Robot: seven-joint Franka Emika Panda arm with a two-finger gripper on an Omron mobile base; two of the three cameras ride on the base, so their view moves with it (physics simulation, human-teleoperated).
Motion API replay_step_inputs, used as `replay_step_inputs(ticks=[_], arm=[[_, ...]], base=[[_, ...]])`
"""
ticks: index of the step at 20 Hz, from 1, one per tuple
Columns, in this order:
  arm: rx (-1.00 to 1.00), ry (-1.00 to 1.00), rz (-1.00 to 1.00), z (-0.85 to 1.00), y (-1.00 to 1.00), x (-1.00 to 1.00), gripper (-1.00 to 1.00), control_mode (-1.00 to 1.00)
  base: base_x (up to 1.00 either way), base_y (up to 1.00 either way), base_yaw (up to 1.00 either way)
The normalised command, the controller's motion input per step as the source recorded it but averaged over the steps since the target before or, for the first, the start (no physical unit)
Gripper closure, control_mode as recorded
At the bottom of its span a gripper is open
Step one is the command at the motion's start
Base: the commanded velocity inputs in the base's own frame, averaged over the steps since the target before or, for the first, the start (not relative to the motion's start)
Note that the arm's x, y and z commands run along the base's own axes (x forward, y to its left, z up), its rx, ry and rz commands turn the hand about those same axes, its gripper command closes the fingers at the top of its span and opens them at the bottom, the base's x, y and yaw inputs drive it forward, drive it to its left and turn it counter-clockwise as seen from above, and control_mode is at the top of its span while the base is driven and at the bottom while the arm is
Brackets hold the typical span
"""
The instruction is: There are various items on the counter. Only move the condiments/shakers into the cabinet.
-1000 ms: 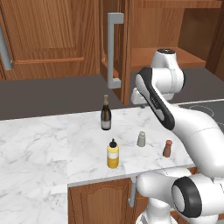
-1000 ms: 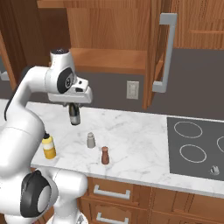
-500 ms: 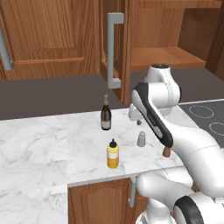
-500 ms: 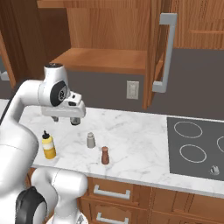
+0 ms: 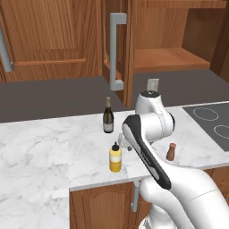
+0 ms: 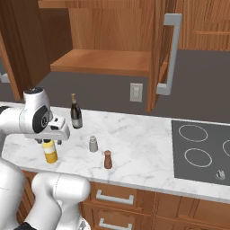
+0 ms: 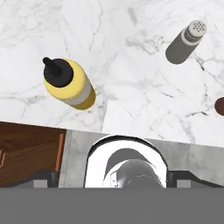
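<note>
On the white marble counter point(image 5: 40, 147) stand the yellow squeeze bottle point(image 5: 115, 158) point(image 6: 50, 152) point(image 7: 70, 85), the small grey shaker point(image 6: 93, 143) point(image 7: 185, 43), the small brown shaker point(image 5: 171, 152) point(image 6: 108, 159) and the dark wine bottle point(image 5: 108, 116) point(image 6: 76, 112). My gripper point(image 5: 122, 144) point(image 6: 48, 140) hangs low, pointing down, just above and beside the yellow bottle's black cap. Its dark tips stand wide apart at the bottom of the hand view, open and empty. The brown wall cabinet point(image 5: 172, 58) point(image 6: 103, 60) is open, its shelf bare. In the left base view my arm hides the grey shaker.
The cabinet door with the long grey bar handle point(image 5: 117, 51) point(image 6: 170, 54) juts out over the counter. A black cooktop point(image 6: 202, 150) lies at the right. A wall socket point(image 6: 136, 92) sits on the dark backsplash. The counter's front edge runs close to the yellow bottle.
My arm has swung down and towards the counter's front, from above the wine bottle to low over the yellow squeeze bottle. The bottles and shakers have stayed in place.
</note>
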Motion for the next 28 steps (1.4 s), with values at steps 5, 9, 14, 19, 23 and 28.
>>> replay_step_inputs(ticks=[5, 9, 14, 19, 23, 28], arm=[[0.00, -0.01, 0.00, -0.40, 0.63, -0.11, -1.00, -1.00], [0.01, -0.06, 0.01, -0.34, 0.43, 0.03, -1.00, -1.00], [-0.13, -0.07, 0.00, -0.29, 0.11, 0.01, -1.00, -1.00], [0.00, -0.08, 0.00, -0.26, 0.01, -0.01, -1.00, -1.00], [0.06, -0.13, 0.00, -0.06, 0.01, 0.00, -1.00, -1.00], [0.09, -0.16, 0.00, -0.01, 0.00, 0.01, -1.00, -1.00]], base=[[0.00, 0.00, 0.00], [0.00, 0.00, 0.00], [0.00, 0.00, 0.00], [0.00, 0.00, 0.00], [0.00, 0.00, 0.00], [0.00, 0.00, 0.00]])
